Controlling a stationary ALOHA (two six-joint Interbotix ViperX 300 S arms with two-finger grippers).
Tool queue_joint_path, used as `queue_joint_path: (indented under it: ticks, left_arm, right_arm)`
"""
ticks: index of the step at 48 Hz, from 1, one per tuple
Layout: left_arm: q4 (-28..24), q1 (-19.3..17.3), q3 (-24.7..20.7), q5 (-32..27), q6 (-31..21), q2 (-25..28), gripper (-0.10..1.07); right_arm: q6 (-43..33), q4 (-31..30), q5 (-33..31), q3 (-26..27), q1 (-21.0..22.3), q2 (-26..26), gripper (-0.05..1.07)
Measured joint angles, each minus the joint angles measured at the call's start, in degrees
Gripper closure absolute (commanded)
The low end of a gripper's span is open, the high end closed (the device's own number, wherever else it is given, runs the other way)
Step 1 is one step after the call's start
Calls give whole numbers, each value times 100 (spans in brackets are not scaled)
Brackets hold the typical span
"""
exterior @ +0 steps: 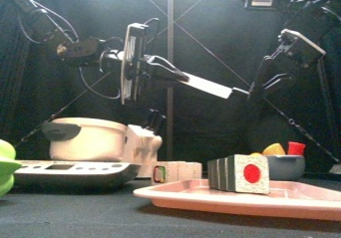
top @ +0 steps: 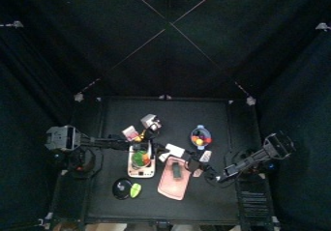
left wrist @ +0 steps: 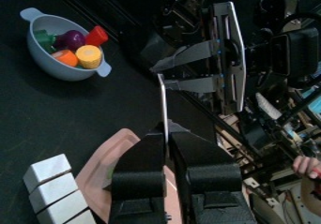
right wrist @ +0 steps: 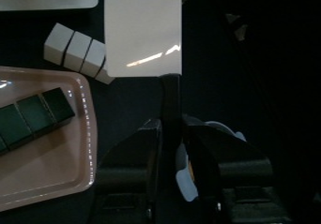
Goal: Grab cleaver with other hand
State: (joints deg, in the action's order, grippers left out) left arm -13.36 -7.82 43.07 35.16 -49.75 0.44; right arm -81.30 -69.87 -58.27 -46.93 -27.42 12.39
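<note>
The cleaver point(exterior: 200, 83) hangs in the air above the table, its white blade point(right wrist: 145, 31) broad and its dark handle pointing toward the right arm. My left gripper point(exterior: 150, 71) is shut on the far end of the blade, which shows edge-on point(left wrist: 162, 101) between its jaws in the left wrist view, where that gripper point(left wrist: 163, 139) pinches it. The handle lies between the jaws of my right gripper point(right wrist: 170, 125), which are closed on it. In the front view that gripper point(exterior: 248, 91) is at the cleaver's right end.
Below the cleaver a pink tray point(exterior: 180, 195) carries a black block with a red dot point(exterior: 240, 172) and dark green pieces point(right wrist: 38, 115). White blocks point(right wrist: 78, 48) lie beside it. A white pot point(exterior: 87, 137) stands left, a bowl of coloured pieces point(left wrist: 63, 45) right.
</note>
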Motion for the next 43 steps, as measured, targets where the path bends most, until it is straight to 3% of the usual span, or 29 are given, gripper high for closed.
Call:
queue_joint_path:
  ticks: [14,34,43]
  left_arm:
    - [-316,0,0,0,0,-9,61]
    - [-510,0,26,0,-9,-9,61]
    - [-598,9,105,18,44,-9,61]
  right_arm:
    - [-26,167,1028,0,176,79,2]
    - [-26,448,1143,-229,334,642,2]
    - [-9,466,1213,-422,387,1151,2]
